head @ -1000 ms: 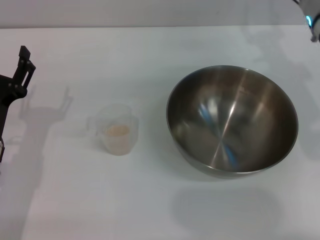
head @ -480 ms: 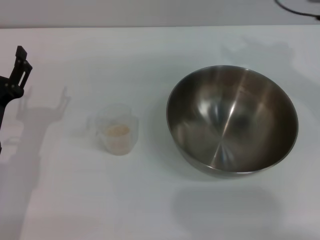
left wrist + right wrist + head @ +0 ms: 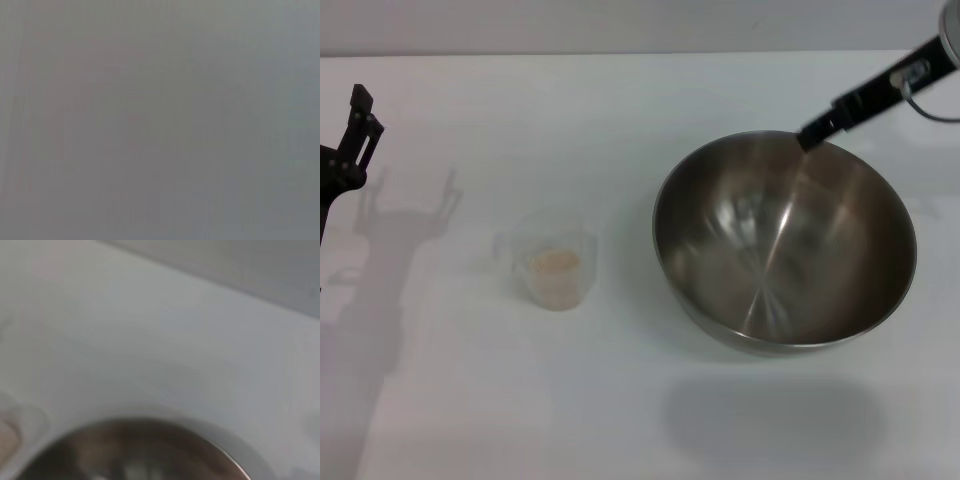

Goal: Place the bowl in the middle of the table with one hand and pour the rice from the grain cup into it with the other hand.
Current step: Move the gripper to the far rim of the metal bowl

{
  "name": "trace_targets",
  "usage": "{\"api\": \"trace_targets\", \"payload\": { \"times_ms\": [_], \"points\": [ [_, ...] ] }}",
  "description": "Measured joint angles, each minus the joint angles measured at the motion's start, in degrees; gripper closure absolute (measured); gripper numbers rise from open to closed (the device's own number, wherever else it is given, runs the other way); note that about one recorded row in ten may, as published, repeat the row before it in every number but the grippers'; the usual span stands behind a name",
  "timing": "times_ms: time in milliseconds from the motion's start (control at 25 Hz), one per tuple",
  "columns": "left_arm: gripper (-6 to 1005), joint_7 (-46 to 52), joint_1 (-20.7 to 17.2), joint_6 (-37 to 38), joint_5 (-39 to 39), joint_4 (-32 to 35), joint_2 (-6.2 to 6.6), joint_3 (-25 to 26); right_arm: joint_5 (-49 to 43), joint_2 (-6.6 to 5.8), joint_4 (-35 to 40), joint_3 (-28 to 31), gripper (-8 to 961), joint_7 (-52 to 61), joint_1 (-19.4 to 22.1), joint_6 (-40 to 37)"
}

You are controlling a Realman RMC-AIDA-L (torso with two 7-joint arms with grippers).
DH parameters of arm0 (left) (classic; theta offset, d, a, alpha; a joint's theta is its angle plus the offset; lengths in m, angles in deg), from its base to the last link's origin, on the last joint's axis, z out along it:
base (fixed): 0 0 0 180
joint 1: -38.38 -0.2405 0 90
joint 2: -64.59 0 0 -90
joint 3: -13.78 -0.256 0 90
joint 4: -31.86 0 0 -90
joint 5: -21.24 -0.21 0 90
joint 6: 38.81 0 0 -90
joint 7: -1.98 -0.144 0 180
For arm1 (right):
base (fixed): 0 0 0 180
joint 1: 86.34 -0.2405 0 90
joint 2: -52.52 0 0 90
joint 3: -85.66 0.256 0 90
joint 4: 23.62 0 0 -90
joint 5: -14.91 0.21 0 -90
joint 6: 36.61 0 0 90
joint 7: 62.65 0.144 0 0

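Head view, bowl (image 3: pixel 785 245): on table (image 3: pixel 620 400), right of centre, upright.
Head view, right gripper (image 3: pixel 812 133): over the bowl's far rim; finger spread can't be made out.
Head view, grain cup (image 3: pixel 555 260): left of bowl, holding rice (image 3: pixel 555 263).
Head view, left gripper (image 3: pixel 360 120): at left edge, well apart from cup, holding nothing; opening unclear.
Left wrist view: blank grey.
Right wrist view: bowl rim (image 3: pixel 150 422) just below camera.

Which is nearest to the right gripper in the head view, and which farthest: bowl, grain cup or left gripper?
1. The bowl: the right gripper is just over its far rim, on the table's right side.
2. The grain cup, holding rice, left of the bowl.
3. The left gripper, at the far left edge.
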Motion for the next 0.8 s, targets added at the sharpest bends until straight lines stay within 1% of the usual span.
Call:
{"api": "trace_targets", "payload": {
  "times_ms": [120, 320, 800],
  "points": [
    [138, -0.03, 0.18, 0.14, -0.02, 0.12, 0.0, 0.0, -3.61, -0.05, -1.95, -0.11, 283, -1.18, -0.44, 0.47],
    [137, -0.05, 0.19, 0.66, 0.0, 0.16, 0.0, 0.0, -5.52, 0.18, -3.59, -0.15, 296, -2.49, -0.57, 0.7],
    [138, -0.09, 0.18, 1.58, 0.17, 0.68, 0.0, 0.0, -5.84, 0.91, -9.37, -0.21, 341, -5.04, -0.33, -1.93]
  ]
}}
